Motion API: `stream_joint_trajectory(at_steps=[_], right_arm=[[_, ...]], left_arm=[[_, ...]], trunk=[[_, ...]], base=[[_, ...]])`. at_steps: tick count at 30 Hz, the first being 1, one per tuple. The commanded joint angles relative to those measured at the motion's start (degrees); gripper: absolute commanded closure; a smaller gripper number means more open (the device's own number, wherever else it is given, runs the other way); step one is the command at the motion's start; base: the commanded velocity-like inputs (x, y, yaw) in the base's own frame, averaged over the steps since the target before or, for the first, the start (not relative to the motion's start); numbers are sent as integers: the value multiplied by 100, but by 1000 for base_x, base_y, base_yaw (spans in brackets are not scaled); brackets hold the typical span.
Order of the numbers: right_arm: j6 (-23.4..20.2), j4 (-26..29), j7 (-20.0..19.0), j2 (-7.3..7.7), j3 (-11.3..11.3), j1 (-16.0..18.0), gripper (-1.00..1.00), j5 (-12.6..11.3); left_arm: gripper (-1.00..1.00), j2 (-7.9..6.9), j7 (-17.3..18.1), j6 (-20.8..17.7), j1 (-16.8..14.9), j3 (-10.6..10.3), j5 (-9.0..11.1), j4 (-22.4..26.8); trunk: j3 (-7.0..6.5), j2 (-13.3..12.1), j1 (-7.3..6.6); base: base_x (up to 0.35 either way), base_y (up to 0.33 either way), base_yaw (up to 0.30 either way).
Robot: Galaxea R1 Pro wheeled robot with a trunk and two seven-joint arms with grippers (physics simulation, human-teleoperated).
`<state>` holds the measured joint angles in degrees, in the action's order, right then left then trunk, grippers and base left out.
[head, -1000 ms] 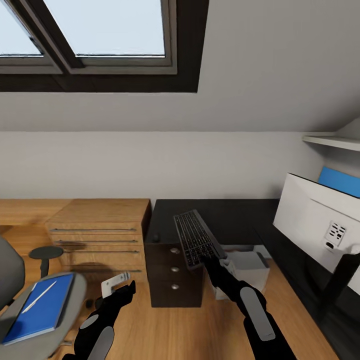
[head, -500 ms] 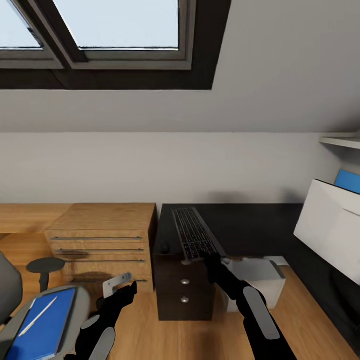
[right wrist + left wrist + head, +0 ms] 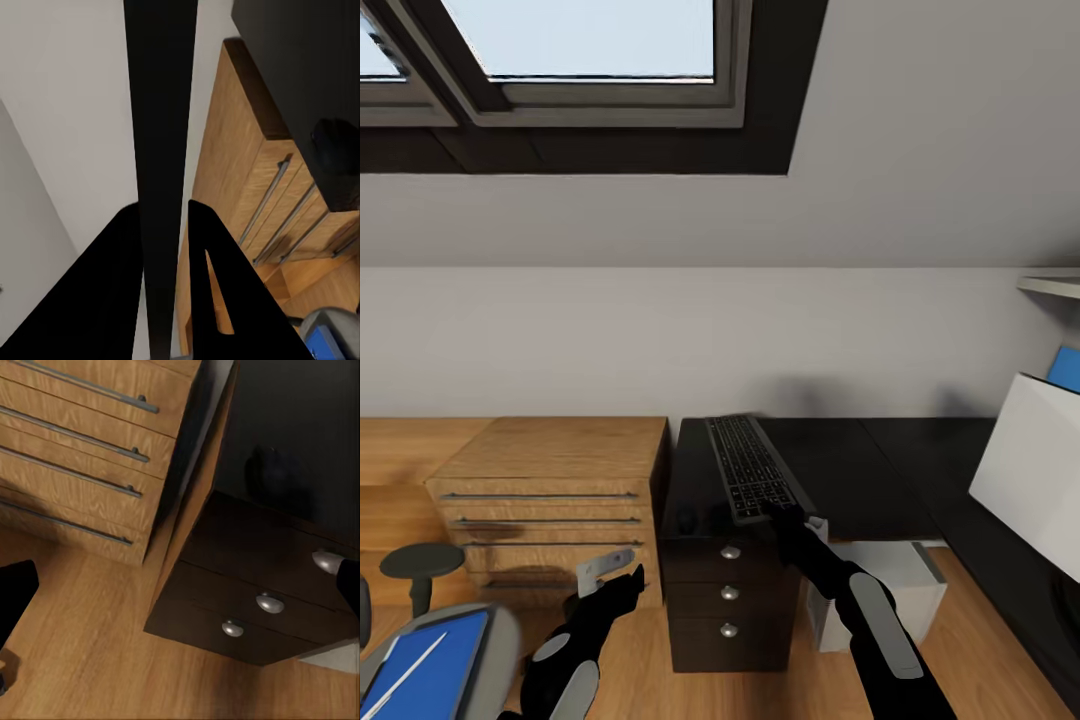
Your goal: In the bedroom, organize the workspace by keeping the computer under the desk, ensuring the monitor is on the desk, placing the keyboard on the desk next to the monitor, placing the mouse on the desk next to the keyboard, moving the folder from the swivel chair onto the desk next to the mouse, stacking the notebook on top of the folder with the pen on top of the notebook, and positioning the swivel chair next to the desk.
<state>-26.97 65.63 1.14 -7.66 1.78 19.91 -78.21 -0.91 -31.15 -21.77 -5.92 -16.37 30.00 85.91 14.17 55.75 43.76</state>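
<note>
The right gripper [image 3: 792, 517] is clamped on the near end of the keyboard [image 3: 748, 465], which is held up above the desk [image 3: 840, 470]; the mouse [image 3: 687, 520] sits on the desk beside the keyboard; the left gripper [image 3: 622, 580] hangs near the desk's drawers, and I cannot tell if its fingers are apart; the folder [image 3: 430, 670] rests on the swivel chair [image 3: 505, 640], well apart from the desk.
</note>
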Motion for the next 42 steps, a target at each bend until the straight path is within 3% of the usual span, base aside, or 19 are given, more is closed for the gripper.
stream_joint_trajectory(at_steps=[1,13,21,42], right_arm=[[-38,3,-10,-3,19,5,100,-65],[-10,-33,-10,-17,10,-2,100,-64],[-16,-35,-31,-1,-164,-4,100,-58],[-23,-45,-34,29,-172,-13,100,-30]], left_arm=[[-100,-9,-50,-11,-6,-39,43,8],[-100,-11,-22,-20,-7,-64,84,102],[-100,-13,-31,-20,-6,-26,85,153],[-100,-14,-41,-29,-6,36,94,260]], trunk=[[8,5,4],[8,5,4],[151,326,179],[528,1169,641]], base=[[233,-142,0],[42,-26,0],[0,0,0],[0,0,0]])
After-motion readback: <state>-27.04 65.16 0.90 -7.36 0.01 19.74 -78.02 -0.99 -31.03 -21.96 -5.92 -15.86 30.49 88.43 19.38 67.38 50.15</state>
